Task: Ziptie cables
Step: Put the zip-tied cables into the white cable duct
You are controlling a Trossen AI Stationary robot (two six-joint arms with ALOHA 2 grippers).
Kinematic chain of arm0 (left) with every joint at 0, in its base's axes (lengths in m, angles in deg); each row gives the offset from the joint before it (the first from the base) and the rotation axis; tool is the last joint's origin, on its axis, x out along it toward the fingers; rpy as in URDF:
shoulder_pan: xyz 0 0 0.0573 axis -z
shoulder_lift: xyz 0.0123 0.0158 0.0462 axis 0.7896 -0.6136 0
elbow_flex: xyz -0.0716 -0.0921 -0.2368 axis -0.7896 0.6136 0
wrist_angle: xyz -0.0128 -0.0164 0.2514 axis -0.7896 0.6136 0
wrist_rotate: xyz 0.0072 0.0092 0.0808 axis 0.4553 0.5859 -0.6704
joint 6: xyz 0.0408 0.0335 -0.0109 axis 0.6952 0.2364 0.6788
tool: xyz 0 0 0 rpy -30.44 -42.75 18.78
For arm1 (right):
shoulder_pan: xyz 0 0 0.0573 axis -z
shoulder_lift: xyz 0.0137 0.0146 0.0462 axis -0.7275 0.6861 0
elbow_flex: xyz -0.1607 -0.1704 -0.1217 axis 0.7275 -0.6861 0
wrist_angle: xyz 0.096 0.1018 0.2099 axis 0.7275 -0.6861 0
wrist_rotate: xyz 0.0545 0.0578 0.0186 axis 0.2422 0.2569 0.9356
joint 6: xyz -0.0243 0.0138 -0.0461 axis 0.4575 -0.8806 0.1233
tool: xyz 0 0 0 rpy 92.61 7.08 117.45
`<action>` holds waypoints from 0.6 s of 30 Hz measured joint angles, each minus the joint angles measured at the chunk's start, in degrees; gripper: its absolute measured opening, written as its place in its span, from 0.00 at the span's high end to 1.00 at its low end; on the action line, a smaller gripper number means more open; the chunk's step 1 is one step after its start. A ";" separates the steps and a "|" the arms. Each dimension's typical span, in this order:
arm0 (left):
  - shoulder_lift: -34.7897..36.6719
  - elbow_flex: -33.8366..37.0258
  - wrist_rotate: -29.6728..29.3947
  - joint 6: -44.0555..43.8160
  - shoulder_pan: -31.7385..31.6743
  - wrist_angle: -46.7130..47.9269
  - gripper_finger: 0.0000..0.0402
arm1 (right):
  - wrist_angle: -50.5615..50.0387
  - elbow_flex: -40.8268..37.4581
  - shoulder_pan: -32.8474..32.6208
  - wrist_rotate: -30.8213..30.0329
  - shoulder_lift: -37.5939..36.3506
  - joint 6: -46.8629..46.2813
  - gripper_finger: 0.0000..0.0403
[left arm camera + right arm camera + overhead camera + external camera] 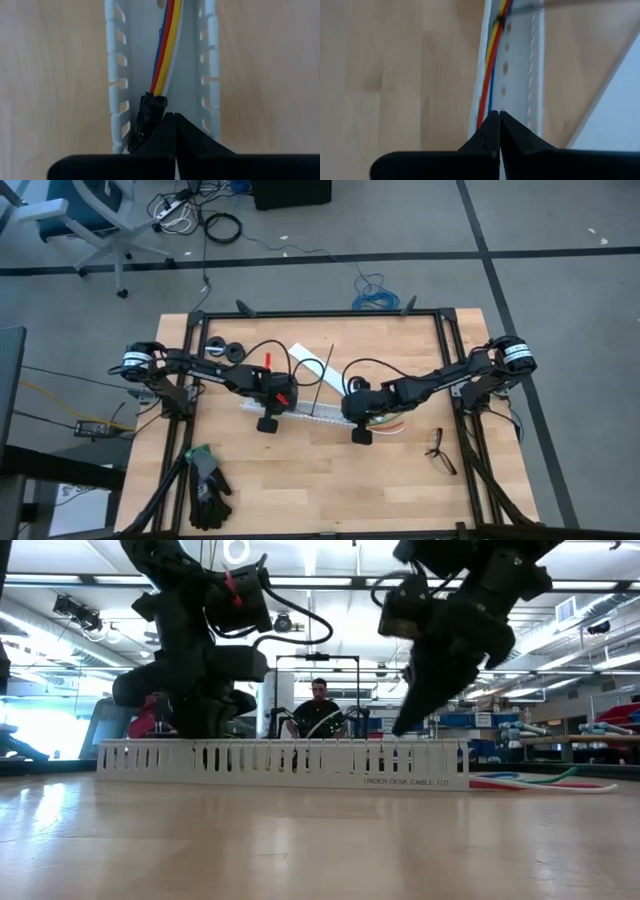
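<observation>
Both my jaws are pinched fully closed with nothing in them. My left gripper (172, 117) hangs over one end of the long white slotted plastic tray (187, 75), my right gripper (498, 116) over the other end, roughly 3 o'clock from the left. Inside the tray lies the bundle of thin red, yellow and blue wires (165, 47); its small dark end plug (149, 112) sits just beside my left fingertips. The thin black ziptie is looped around the wires in the tray, its tail sticking up and out around 12 o'clock.

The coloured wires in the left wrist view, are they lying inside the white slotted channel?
Yes: the cables run along the floor of the white slotted channel, between its two slotted walls.
</observation>
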 joint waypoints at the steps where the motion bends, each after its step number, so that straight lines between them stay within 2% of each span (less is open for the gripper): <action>1: 0.00 0.03 0.05 0.03 0.00 0.08 1.00 | 1.27 0.02 -0.03 -0.56 -0.08 0.68 1.00; 9: 0.00 0.03 0.20 0.10 0.02 -0.33 1.00 | 2.00 0.08 1.80 -0.55 -0.06 5.67 0.97; 18: 0.00 0.01 0.33 0.64 0.02 -0.48 1.00 | 1.62 0.02 4.16 1.02 0.53 6.89 0.75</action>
